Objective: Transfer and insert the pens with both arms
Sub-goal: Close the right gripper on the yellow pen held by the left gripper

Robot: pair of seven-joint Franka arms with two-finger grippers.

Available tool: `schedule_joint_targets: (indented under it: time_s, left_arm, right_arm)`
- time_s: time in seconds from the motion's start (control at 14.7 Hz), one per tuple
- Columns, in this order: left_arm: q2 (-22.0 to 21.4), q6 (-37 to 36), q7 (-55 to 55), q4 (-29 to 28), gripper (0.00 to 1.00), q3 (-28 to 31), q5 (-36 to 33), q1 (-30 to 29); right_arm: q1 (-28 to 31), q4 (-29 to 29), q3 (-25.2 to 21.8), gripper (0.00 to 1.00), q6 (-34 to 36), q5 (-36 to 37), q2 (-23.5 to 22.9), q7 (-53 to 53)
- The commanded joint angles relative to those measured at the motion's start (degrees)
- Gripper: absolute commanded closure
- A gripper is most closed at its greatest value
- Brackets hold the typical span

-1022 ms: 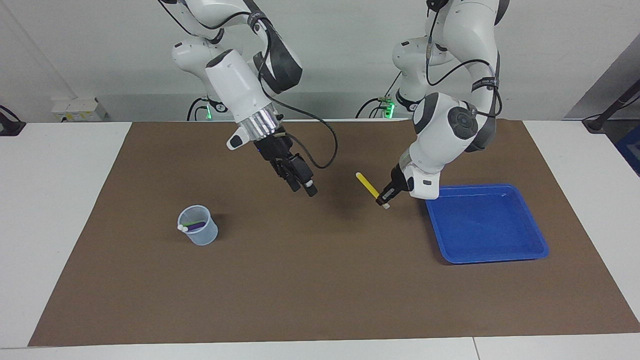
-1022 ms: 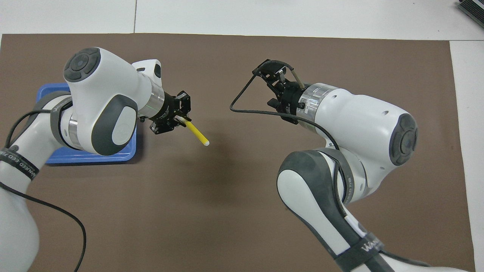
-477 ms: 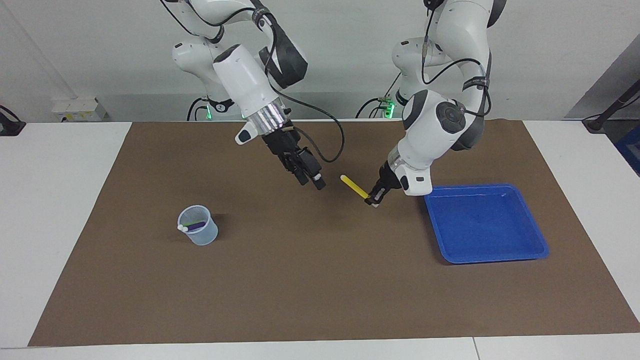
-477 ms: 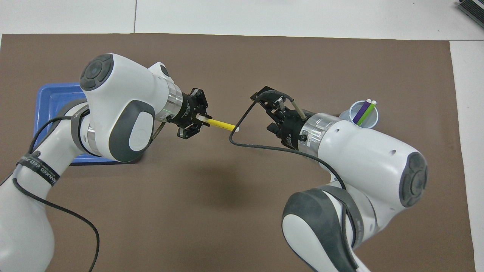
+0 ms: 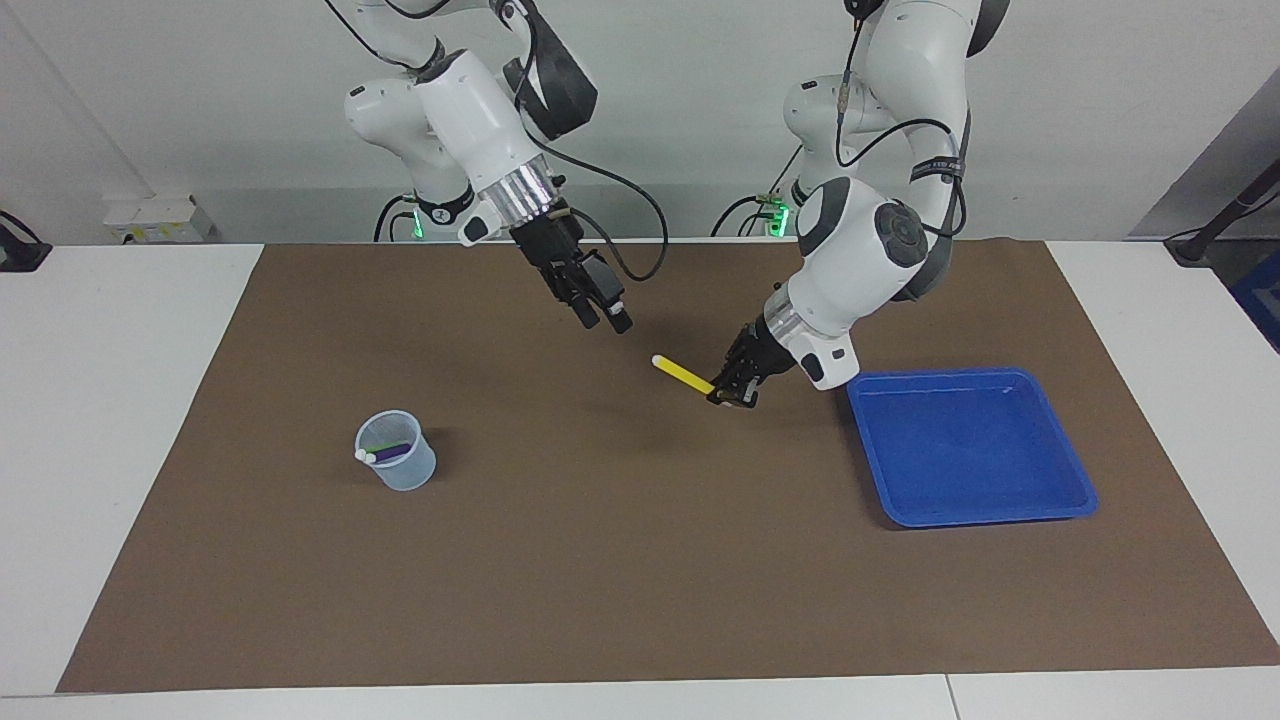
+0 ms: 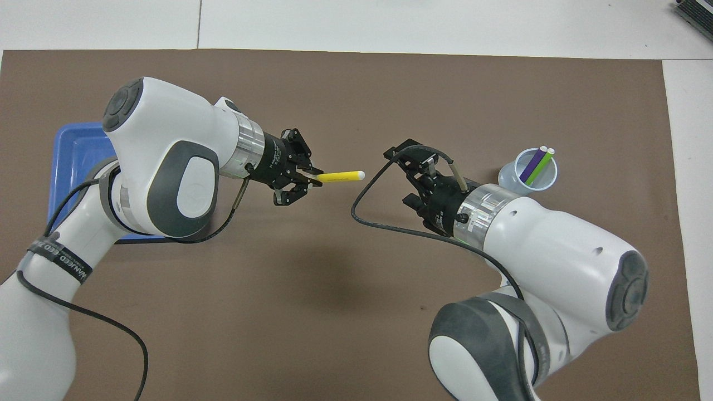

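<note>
The left arm's black two-finger gripper point(image 5: 733, 393) is clamped on one end of the slim yellow marker pen point(image 5: 682, 373), held in the air over the brown table mat point(image 5: 640, 560) near the shallow blue plastic tray point(image 5: 1080, 495). The yellow marker pen is tilted, its white tip end raised and pointing toward the right arm. The right arm's black two-finger gripper point(image 5: 608, 322) hangs over the mat with its fingers spread apart and nothing between them, its fingertips apart from the pen's tip. The purple marker pen point(image 6: 533, 164) and the lime green marker pen point(image 6: 541, 165) stand tilted in the small clear plastic cup point(image 5: 405, 474) toward the right arm's end of the table.
</note>
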State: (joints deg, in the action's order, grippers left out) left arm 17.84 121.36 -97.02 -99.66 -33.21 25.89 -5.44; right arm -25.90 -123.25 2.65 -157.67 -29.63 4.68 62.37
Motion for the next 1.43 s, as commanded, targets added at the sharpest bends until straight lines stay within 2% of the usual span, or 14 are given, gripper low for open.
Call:
schedule_joint_targets:
  time_s: [0.0, 0.27, 0.61, 0.95, 1.02, 1.36]
  left_arm:
    - [-3.77, -3.58, -6.84, -1.42, 1.00, 0.52, 0.65, 0.78]
    - [-4.66, -5.79, -7.64, -1.68, 1.00, 0.43, -1.81, 0.61]
    - [-5.89, -8.77, -15.47, -1.68, 1.00, 0.52, -2.16, 2.19]
    - [-5.63, -10.35, -14.51, -0.63, 1.00, 0.43, -2.25, 1.31]
    - [-5.54, -10.36, -14.51, -0.45, 1.00, 0.43, -2.25, 1.40]
    - [-5.10, -10.09, -14.95, 1.05, 1.00, 0.34, -2.16, 1.84]
  right_arm:
    - [-0.20, 2.13, 0.25, 0.00, -3.94, -1.22, -3.35, 2.57]
    - [-2.58, 2.66, 0.33, 0.00, -10.01, -1.22, -6.79, 3.28]
    - [-5.91, 2.40, 0.25, 0.00, -13.01, -1.22, -7.23, 3.72]
    - [-6.71, -0.06, 0.25, 0.02, -16.44, -1.22, -6.97, 4.07]
    - [-6.88, -0.15, 0.25, 0.06, -16.62, -1.13, -7.06, 4.07]
    - [-6.89, -0.85, 0.25, 0.43, -16.88, -1.13, -6.88, 3.98]
